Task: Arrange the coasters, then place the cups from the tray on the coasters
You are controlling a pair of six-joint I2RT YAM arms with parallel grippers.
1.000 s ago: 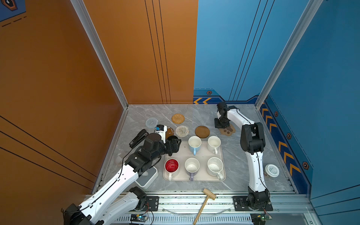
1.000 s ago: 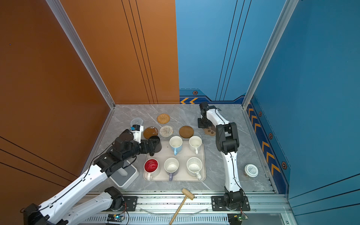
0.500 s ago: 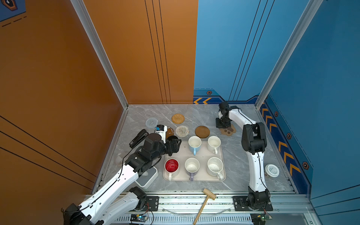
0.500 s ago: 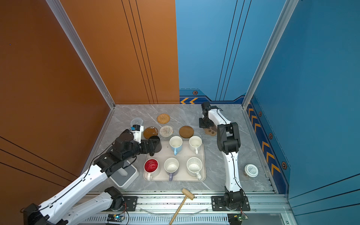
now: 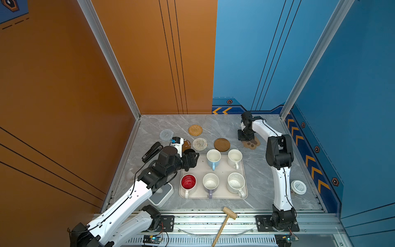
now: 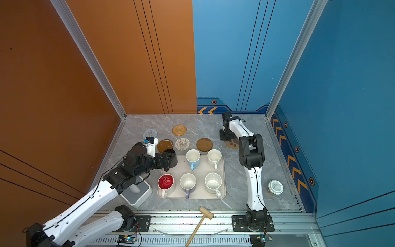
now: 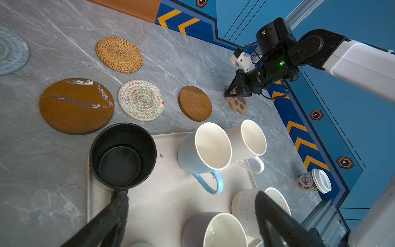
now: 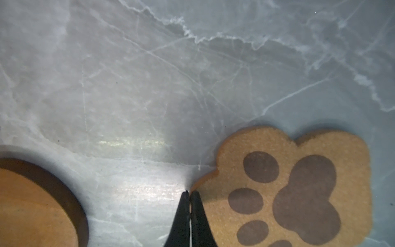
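The cream tray (image 5: 201, 170) holds several cups: black (image 6: 171, 157), light blue (image 5: 213, 158), cream-white (image 5: 234, 157), red-inside (image 5: 188, 182), lavender (image 5: 210, 183) and speckled (image 5: 235, 182). My left gripper (image 7: 192, 206) is open well above the tray. One of its fingers (image 7: 119, 203) is above the black cup (image 7: 123, 154), hiding the handle. Behind the tray lie the coasters: two beaded spirals (image 5: 166, 134) (image 5: 199, 144), rattan (image 5: 195, 130), glossy brown (image 6: 165, 145), matte brown (image 5: 222, 144) and paw-shaped (image 5: 252, 143). My right gripper (image 8: 189, 193) is shut, tips at the paw coaster's (image 8: 299, 188) edge.
A black stapler (image 5: 151, 150) and a white-and-grey square device (image 5: 162, 193) sit left of the tray. A white-lidded jar (image 5: 298, 187) stands at the right. A wooden mallet (image 5: 226, 218) lies on the front rail. Walls close in on the back and both sides.
My right gripper has shifted slightly to the right at the paw coaster's edge. The left arm has hardly moved.
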